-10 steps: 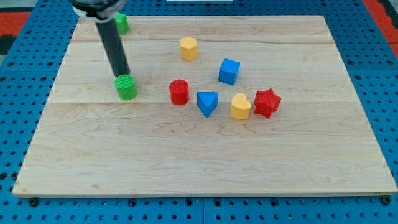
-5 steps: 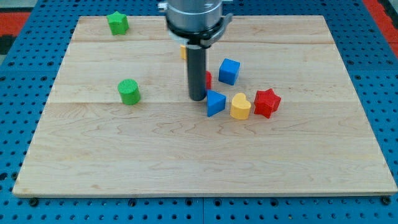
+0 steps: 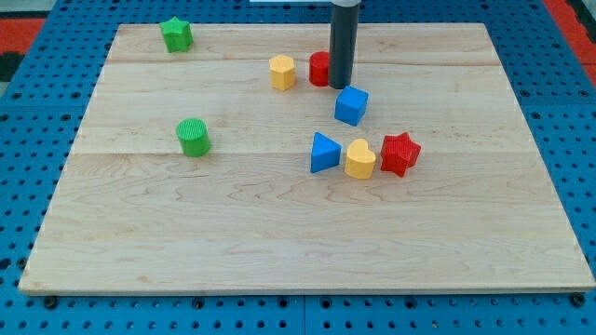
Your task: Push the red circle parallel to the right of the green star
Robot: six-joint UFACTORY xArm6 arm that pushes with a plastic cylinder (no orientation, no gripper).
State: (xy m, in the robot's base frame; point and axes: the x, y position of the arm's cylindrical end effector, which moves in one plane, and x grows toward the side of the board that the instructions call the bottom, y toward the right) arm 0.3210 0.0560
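One red circle (image 3: 319, 68) touches my tip (image 3: 339, 87) — no claw or writing visible.

No text, label, brand, number or sign can be read on anything around my tip (image 3: 339, 87): the blocks near it, the wooden board (image 3: 279, 233) and the blue pegboard (image 3: 28, 186) under it are all unmarked.
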